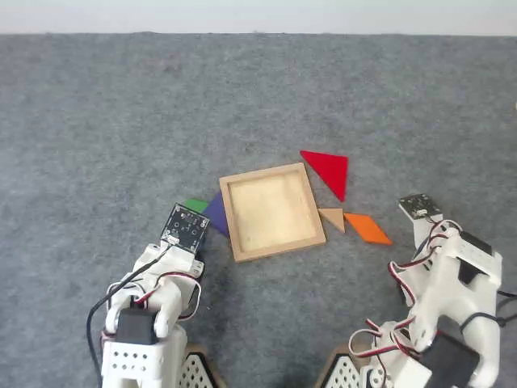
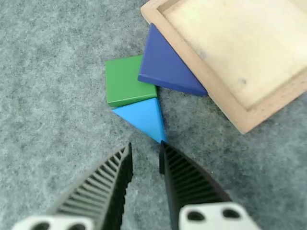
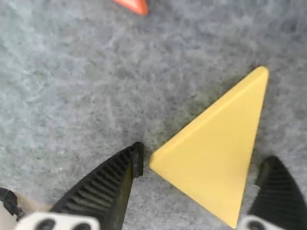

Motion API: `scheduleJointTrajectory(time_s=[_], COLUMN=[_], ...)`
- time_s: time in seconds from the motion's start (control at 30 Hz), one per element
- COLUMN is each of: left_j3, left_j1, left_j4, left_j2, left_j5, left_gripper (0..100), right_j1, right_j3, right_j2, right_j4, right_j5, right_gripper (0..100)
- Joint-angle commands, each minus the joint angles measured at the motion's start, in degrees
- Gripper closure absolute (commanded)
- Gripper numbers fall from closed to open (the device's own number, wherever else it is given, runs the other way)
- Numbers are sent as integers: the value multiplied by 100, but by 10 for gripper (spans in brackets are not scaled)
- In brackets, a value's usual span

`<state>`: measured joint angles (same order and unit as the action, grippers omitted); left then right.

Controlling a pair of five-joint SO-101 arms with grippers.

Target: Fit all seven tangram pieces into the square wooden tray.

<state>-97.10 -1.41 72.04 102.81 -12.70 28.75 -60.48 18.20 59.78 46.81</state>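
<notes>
Grippers first: the left gripper [image 2: 144,154] hangs low over the grey carpet [image 1: 97,121], jaws a narrow gap apart with nothing between them, tips just short of a corner of the light blue triangle [image 2: 143,117]. On the other side, the right gripper [image 3: 204,160] has its jaws spread wide, straddling the yellow triangle [image 3: 216,148], which lies flat on the carpet. One fingertip [image 3: 136,158] sits just beside a corner of it, and I can't tell if they touch. From high up, the wrists of the left arm [image 1: 153,311] and right arm [image 1: 448,291] cover both those pieces. Further out, the left wrist view has the green square [image 2: 125,86] touching the light blue triangle, and the dark blue triangle [image 2: 168,67] touches the square, its long side against the rim of the tray [image 2: 208,79]. The high view adds the tan triangle [image 1: 332,218] against the tray's right side, with the orange parallelogram [image 1: 367,228] touching it. Farthest off, the red triangle [image 1: 327,171] lies by the tray's far right corner.
</notes>
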Motion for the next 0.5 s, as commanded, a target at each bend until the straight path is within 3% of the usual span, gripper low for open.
scheduleJointTrajectory(time_s=[0.0, 0.47], left_j3=[57, 57], left_j1=[-9, -9], left_j4=[44, 44], left_j2=[105, 105], left_j5=[-35, -35], left_gripper=[907, 907], right_j1=[4, -40], right_j3=[35, 325], right_j2=[-31, -13], right_j4=[-92, 101], right_j5=[44, -352], right_gripper=[749, 731])
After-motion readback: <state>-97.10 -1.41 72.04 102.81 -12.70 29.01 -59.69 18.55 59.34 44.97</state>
